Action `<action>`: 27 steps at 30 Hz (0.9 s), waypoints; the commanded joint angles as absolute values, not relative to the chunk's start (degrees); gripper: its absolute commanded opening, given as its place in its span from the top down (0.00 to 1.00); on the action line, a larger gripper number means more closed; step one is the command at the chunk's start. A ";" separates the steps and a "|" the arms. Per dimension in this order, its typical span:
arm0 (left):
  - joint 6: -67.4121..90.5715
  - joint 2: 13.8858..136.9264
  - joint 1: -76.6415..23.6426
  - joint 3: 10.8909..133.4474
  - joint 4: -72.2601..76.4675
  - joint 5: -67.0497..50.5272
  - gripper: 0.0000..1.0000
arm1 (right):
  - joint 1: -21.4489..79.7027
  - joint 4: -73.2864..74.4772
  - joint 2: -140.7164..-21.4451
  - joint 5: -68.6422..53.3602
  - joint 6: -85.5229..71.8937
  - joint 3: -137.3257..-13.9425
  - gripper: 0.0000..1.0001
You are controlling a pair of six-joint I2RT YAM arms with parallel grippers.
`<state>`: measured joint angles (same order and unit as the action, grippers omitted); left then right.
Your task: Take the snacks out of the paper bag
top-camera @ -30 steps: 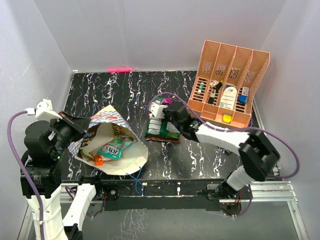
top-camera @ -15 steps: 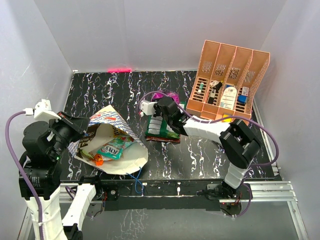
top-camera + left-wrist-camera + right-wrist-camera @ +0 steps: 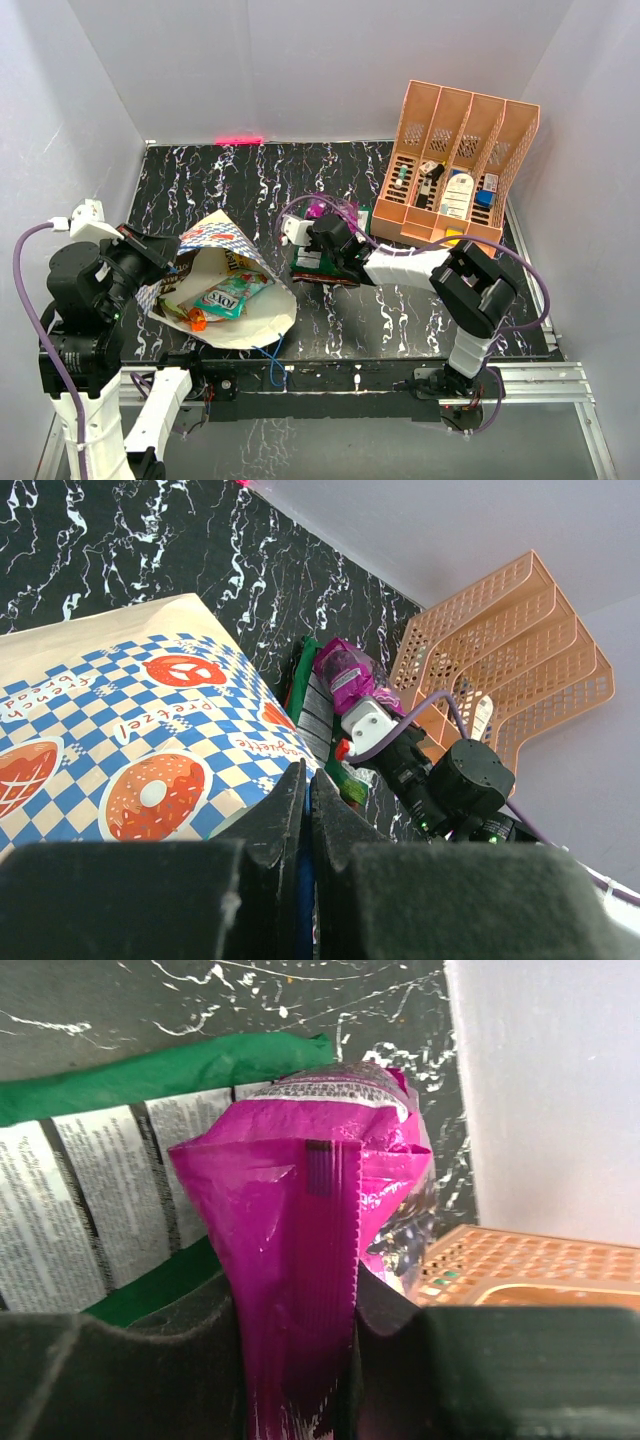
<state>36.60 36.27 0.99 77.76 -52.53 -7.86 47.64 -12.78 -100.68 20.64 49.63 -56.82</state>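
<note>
The paper bag (image 3: 240,318) lies on its side at the near left with its mouth open; its checked outside shows in the left wrist view (image 3: 130,730). Inside it lie a teal packet (image 3: 228,298), an orange wrapper (image 3: 197,321) and a dark packet (image 3: 232,262). My left gripper (image 3: 167,262) is shut on the bag's blue cord handle at the rim (image 3: 308,780). My right gripper (image 3: 322,220) is shut on a purple packet (image 3: 300,1210), held just above a green packet (image 3: 322,262) that lies flat on the table (image 3: 120,1210).
The salmon-orange slotted rack (image 3: 455,170) with small bottles and a yellow block stands at the back right, close to the right of the purple packet (image 3: 530,1265). A blue cord (image 3: 272,362) hangs over the table's near edge. White walls surround the black marbled table (image 3: 230,180).
The right arm has folded in, its elbow swinging left toward the middle, and the purple packet has shifted slightly left and nearer above the green packet. The left arm and bag have not moved.
</note>
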 commanded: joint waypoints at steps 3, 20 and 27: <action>36.35 35.69 0.83 77.69 -52.35 -7.64 1.00 | 48.08 -10.39 -102.90 14.76 35.37 -54.58 0.88; 36.13 35.38 0.88 77.80 -52.56 -6.90 1.00 | 46.96 1.17 -79.57 -3.65 22.74 -50.12 0.25; 36.34 35.49 0.82 78.05 -52.27 -7.37 1.00 | 35.16 -13.05 -79.45 -21.58 -6.07 -52.70 0.10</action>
